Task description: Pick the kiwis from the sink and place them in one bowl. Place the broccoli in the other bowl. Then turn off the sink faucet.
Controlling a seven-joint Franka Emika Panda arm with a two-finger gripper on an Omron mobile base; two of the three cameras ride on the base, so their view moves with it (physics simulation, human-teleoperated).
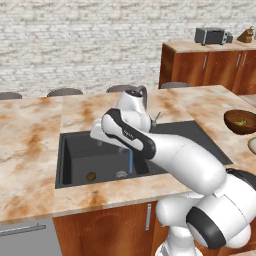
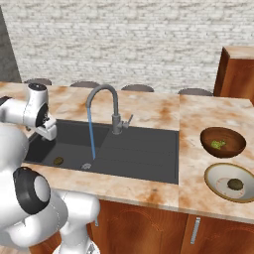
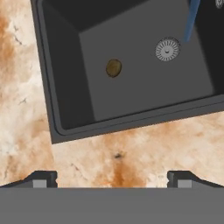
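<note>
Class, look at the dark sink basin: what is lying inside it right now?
Inside the sink lie one brown kiwi and the round drain, where the blue water stream lands. In the left base view the arm hides the basin's right part.

From the left base view, the white arm covers most of the tall grey gooseneck faucet [image 1: 141, 93] and part of the dark-grey sink [image 1: 75, 150]. At three o'clock, the frame edge cuts off the pale cream bowl [image 1: 252, 145]. In the hand view, the thin blue water stream [image 3: 190, 19] runs off the top edge.
</note>
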